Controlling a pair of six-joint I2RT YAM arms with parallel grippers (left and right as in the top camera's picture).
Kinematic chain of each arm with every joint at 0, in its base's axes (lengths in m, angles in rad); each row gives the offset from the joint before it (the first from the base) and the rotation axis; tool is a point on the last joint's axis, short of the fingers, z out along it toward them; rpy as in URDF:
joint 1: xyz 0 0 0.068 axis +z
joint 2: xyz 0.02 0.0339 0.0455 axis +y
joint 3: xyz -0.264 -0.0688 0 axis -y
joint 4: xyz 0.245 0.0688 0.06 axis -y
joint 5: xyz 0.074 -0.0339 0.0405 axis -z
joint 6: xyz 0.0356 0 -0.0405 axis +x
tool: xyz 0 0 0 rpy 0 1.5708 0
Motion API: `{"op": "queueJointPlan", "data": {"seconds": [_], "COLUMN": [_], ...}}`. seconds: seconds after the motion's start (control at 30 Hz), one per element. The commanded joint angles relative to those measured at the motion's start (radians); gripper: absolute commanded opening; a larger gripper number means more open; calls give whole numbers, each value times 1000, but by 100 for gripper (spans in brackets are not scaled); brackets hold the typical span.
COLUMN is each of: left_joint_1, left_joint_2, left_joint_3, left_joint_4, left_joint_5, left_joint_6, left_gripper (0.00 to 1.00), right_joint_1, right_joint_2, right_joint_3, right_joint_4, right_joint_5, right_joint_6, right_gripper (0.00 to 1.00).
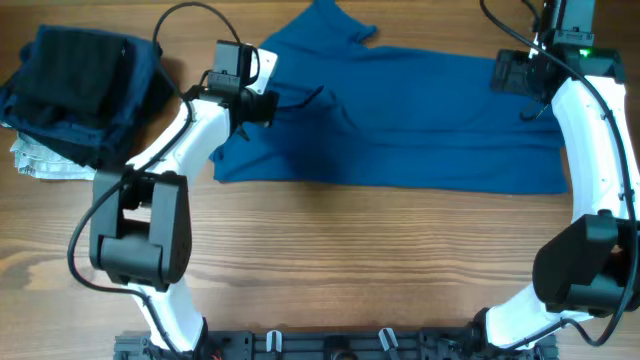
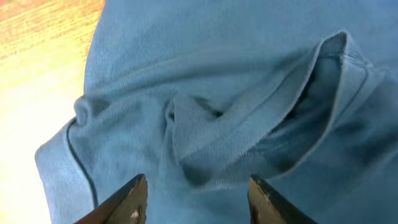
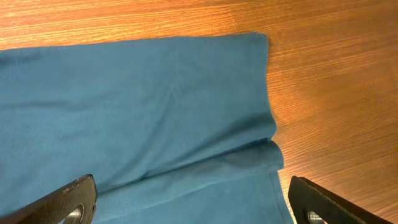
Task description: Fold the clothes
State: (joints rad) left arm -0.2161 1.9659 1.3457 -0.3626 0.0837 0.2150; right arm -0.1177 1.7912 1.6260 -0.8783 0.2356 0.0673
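Blue T-shirt [image 1: 400, 120] is lying spread across the far half of the table [image 1: 330, 270], apparently doubled lengthwise, since the hem edge [image 3: 270, 149] is showing two layers. The left gripper [image 2: 198, 196] is hovering over the rumpled collar [image 2: 273, 118], jaws wide, holding nothing. The right gripper [image 3: 193, 199] is hanging over the hem end, jaws wide, also empty. My judgement: the arms are lining up for a crosswise fold. The next move is calling for a pinch through both layers at each end, with care at the bunched collar.

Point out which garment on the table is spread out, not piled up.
The mid-blue T-shirt, laid out across the middle; the darker garments sit heaped at the far left.
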Motion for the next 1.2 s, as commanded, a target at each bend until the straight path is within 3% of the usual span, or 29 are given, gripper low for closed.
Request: {"op": "queueJointPlan", "data": {"seconds": [0.0, 0.17, 0.33, 0.43, 0.6, 0.67, 0.73, 0.9, 1.07, 1.17], "left_joint_1": [-6, -5, -6, -6, -23, -31, -35, -34, -35, -35], "left_joint_2": [29, 51, 82, 82, 82, 82, 82, 82, 118, 204], "left_joint_3": [8, 8, 8, 8, 8, 8, 8, 8, 8, 8], "left_joint_4": [4, 5, 17, 41, 76, 95, 138, 221, 343, 384], "left_joint_5": [-6, -6, -37, -52, -52, -52, -63, -77, -77, -78], "left_joint_6": [132, 176, 201, 201, 199, 192, 131, 82, -128, -126], "left_gripper": [55, 60, 50, 36, 29, 18, 11, 11, 11, 11], "right_joint_1": [2, 2, 2, 2, 2, 2, 2, 2, 2, 2], "right_joint_2": [2, 2, 2, 2, 2, 2, 2, 2, 2, 2], "right_joint_3": [3, 3, 3, 3, 3, 3, 3, 3, 3, 3], "right_joint_4": [2, 3, 2, 2, 3, 2, 2, 3, 2, 3], "right_joint_5": [-11, -11, -11, -11, -11, -11, -11, -11, -11, -11], "right_joint_6": [11, 11, 11, 11, 11, 11, 11, 11, 11, 11], "right_gripper": [100, 99, 99, 100, 100, 100, 99, 100, 100, 100]}}
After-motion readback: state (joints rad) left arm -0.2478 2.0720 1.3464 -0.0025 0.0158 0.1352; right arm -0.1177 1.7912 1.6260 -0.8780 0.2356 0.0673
